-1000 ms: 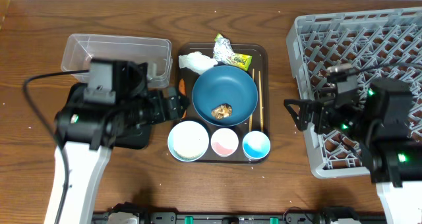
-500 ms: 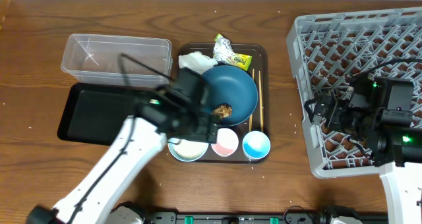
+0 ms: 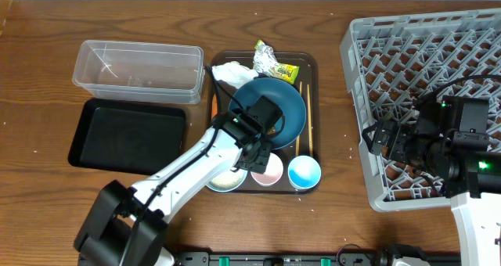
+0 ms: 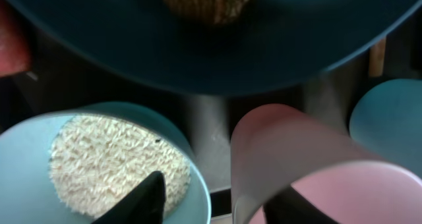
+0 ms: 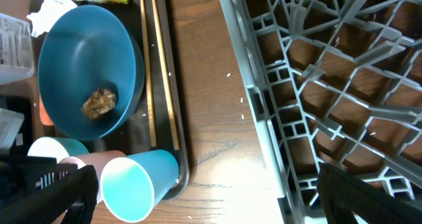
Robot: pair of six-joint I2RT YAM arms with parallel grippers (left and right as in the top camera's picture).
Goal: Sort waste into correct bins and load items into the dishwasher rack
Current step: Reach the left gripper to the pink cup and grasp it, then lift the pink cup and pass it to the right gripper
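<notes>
Over the dark brown serving tray (image 3: 313,62): left arm just arrived.
Swung across from the bins, the left tool (image 4: 217,190) is closing on the rim of the small pink cup, near the rice-filled white bowl (image 4: 26,165). Nothing is sorted yet. The right tool (image 5: 206,170) gapes empty beside the light-grey lattice rack (image 5: 343,66).

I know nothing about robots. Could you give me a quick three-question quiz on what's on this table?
1. True or false: the food lump lies in the blue dish.
2. Where do the chopsticks lie? A in the rack; B on the brown tray; C in the clear tub.
3. How many cups stand on that tray?
Key: 1 true; 2 B; 3 two, the pink cup and the blue cup.
</notes>
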